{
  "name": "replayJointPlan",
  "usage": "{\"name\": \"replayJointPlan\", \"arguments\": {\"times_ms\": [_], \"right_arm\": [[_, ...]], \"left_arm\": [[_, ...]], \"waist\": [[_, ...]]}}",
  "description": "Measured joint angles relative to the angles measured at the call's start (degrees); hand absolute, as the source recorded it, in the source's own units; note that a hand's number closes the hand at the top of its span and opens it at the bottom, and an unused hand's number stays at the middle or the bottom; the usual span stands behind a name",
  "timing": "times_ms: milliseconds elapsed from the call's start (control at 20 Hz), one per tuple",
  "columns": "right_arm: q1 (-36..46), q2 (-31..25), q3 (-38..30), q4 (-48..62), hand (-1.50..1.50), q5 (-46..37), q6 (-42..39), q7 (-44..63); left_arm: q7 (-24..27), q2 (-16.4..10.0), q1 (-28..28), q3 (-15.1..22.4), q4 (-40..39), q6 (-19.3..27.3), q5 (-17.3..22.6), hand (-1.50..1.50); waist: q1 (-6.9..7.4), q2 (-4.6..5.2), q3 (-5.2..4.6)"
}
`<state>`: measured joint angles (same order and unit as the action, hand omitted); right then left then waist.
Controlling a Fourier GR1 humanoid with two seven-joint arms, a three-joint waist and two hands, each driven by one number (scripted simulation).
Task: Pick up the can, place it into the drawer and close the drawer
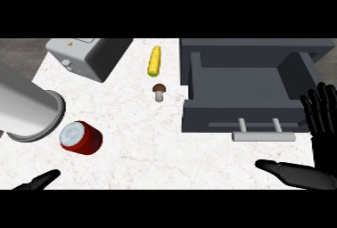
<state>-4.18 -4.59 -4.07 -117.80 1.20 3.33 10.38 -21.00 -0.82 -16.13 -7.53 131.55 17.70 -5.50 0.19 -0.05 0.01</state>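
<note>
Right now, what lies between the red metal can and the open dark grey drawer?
Head view: only bare white speckled counter separates the red metal can from the dark grey drawer; a small brown mushroom stands farther back.

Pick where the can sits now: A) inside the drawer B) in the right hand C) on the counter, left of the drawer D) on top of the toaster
C: the can stands on the counter, well left of the open drawer.
</note>
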Motion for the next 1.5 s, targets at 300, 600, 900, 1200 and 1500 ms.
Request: {"name": "replayJointPlan", "arguments": {"times_ms": [300, 600, 900, 1200, 1500], "right_arm": [[-2.3, 0.1, -1.4, -1.2, -1.50, 1.1, -1.3, -1.2], [-2.6, -0.4, -3.1, -1.0, -1.50, 2.1, -2.6, -1.6], [-3.3, -0.7, -4.7, -1.3, -1.50, 3.0, -4.0, -2.0], [-3.9, -1.0, -6.0, -4.1, -1.50, 3.9, -4.6, -0.3], [-4.4, -1.6, -8.1, -6.4, -1.50, 5.8, -5.7, 1.7]], "left_arm": [[-1.4, 0.5, 1.9, 0.5, -1.8, 0.9, -1.8, -1.50], [2.1, 0.7, 2.5, 3.5, -8.6, 3.4, -2.1, -1.50], [8.6, 0.8, 2.5, 5.0, -17.5, 5.8, -0.8, -1.50], [16.3, 0.8, 3.3, 6.4, -27.6, 9.3, 1.3, -1.50], [23.6, 0.8, 2.7, 4.6, -34.5, 9.9, 5.0, -1.50]], "waist": [[-0.20, 0.01, -0.01], [-0.24, 0.02, -0.02], [-0.24, 0.02, -0.02], [-0.29, 0.03, -0.03], [-0.26, 0.02, -0.03]]}}
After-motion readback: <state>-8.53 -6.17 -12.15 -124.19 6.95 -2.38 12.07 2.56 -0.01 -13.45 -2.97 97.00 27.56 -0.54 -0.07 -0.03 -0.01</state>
